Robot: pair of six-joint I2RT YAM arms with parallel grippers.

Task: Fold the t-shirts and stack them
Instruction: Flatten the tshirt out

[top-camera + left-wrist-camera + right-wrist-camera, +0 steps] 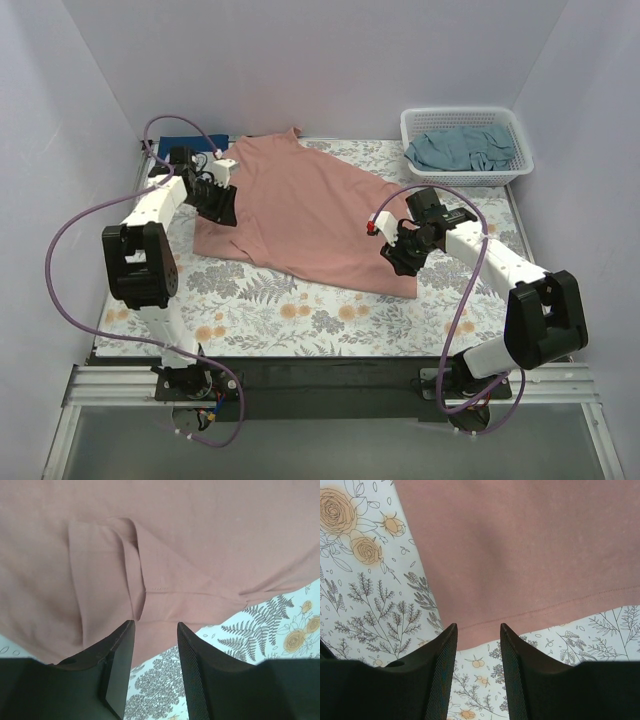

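Shirt (300, 215) pink, spread mid-frame; my left fingers (117, 665) and right fingers (440, 670) open over its edges, holding nothing.

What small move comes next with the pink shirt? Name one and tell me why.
Probably lower the left gripper and close it on the rumpled left part of the pink t-shirt. Its jaws stand open and empty right over that part, the shirt lies spread on the floral cloth, and the right gripper is open too, holding nothing.
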